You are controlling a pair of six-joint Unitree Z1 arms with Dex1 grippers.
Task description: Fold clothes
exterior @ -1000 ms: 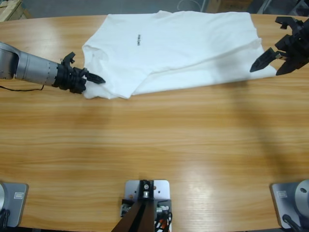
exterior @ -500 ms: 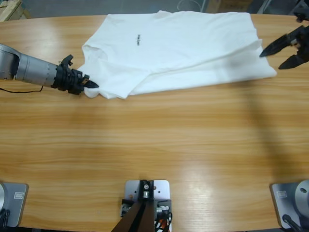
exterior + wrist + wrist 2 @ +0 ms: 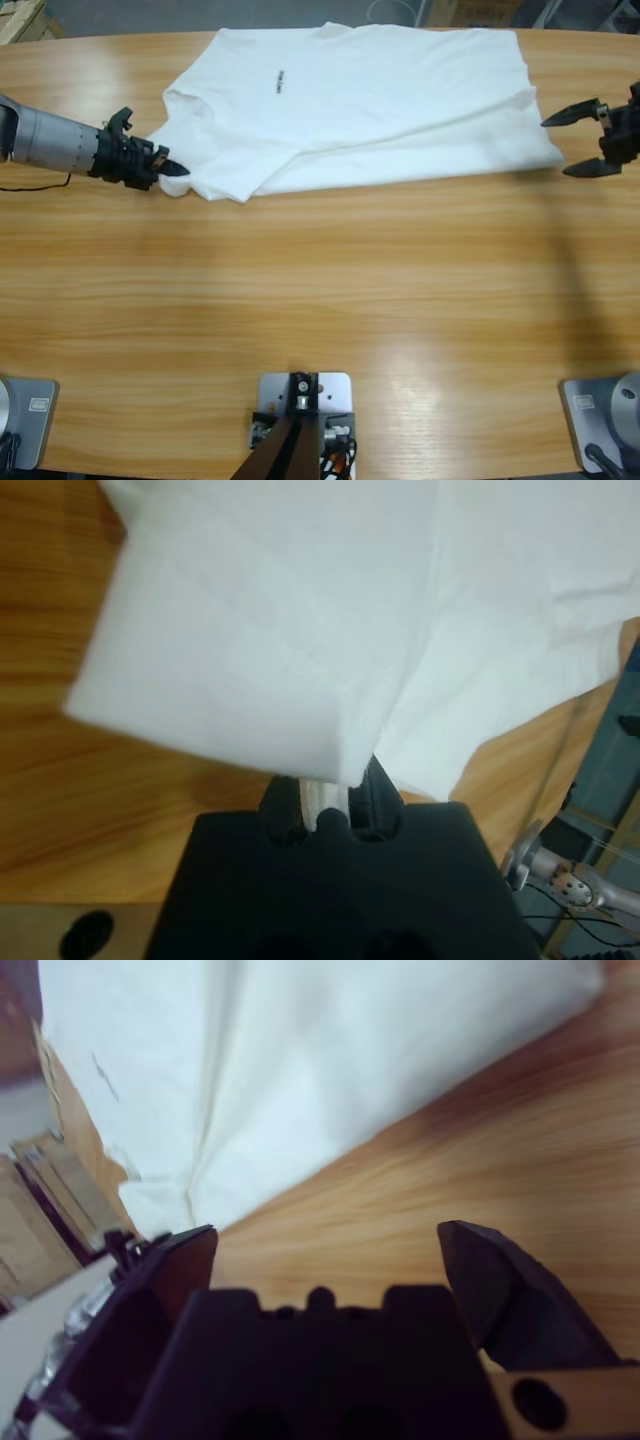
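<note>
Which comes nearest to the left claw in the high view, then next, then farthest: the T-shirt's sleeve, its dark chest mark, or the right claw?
1. Sleeve: pinched in the left claw, at the T-shirt's left end.
2. Dark chest mark: up and to the right.
3. Right claw: across the table, beyond the hem.

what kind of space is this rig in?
Probably a lab or workshop, not a home. A long wooden table holds only a white T-shirt; the left wrist view shows metal equipment and cables past the table edge, and the high view shows crates behind it.
</note>
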